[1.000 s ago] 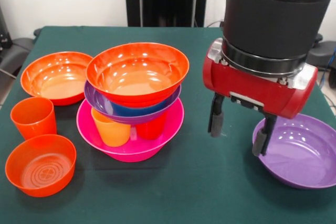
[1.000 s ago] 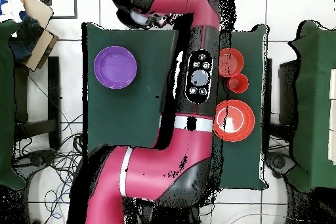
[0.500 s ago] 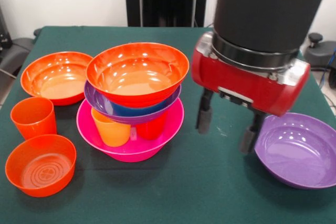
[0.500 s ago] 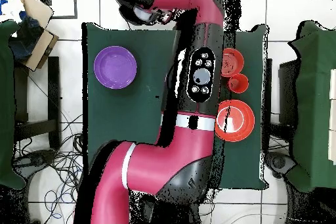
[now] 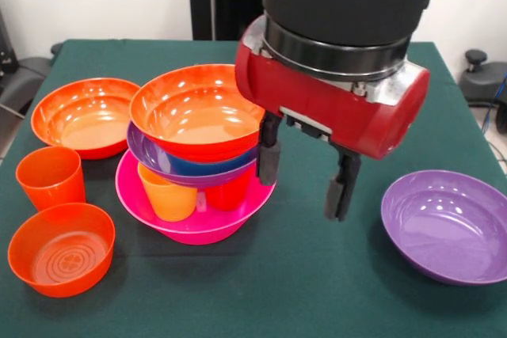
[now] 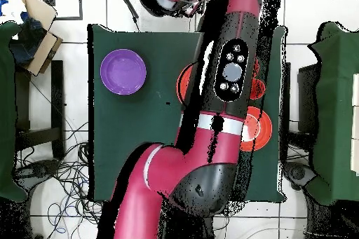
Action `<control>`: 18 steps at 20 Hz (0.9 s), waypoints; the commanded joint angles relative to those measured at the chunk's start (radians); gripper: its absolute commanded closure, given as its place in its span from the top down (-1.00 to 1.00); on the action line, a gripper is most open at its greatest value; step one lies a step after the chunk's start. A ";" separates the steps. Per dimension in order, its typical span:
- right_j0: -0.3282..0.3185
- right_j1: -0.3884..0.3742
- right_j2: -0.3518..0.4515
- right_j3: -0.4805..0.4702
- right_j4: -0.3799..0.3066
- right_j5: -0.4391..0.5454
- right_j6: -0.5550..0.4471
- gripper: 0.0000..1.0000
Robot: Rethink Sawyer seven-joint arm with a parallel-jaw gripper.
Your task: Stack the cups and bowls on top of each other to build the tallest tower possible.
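Two black fingers hang spread apart and empty from the claw (image 5: 302,175), mid-frame in the front view. The finger on the left in that view sits right against the tower's (image 5: 202,156) right side, in front of the pink bowl's (image 5: 170,215) rim; whether it touches I can't tell. The other finger (image 5: 337,190) dangles over bare green table (image 5: 317,282).

Tower, centre-left: pink bowl at the base, a yellow-orange cup (image 5: 168,193) and a red cup (image 5: 230,191) standing in it, a purple bowl (image 5: 154,160) on those, a blue bowl (image 5: 202,166) nested inside, a wide orange bowl (image 5: 198,108) on top.

Lower right, well clear of the claw, lies the spare purple bowl (image 5: 447,227); in the overhead view it's upper left (image 6: 123,72). Far left: another wide orange bowl (image 5: 83,115), an orange cup (image 5: 51,177) below it, a small orange bowl (image 5: 61,248) in the lower left corner.
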 commanded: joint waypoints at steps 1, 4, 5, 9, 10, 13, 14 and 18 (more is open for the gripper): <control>-0.051 0.070 -0.380 -0.002 0.281 -0.020 -0.325 1.00; -0.077 0.090 -0.466 0.002 0.394 -0.055 -0.393 1.00; -0.085 0.097 -0.491 0.003 0.430 -0.062 -0.419 1.00; -0.108 0.106 -0.592 0.004 0.551 -0.069 -0.476 1.00; -0.111 0.107 -0.617 0.005 0.577 -0.068 -0.482 1.00; -0.115 0.116 -0.666 0.007 0.632 -0.081 -0.478 1.00; -0.116 0.117 -0.691 0.008 0.658 -0.085 -0.477 1.00; -0.121 0.115 -0.771 0.012 0.742 -0.079 -0.482 1.00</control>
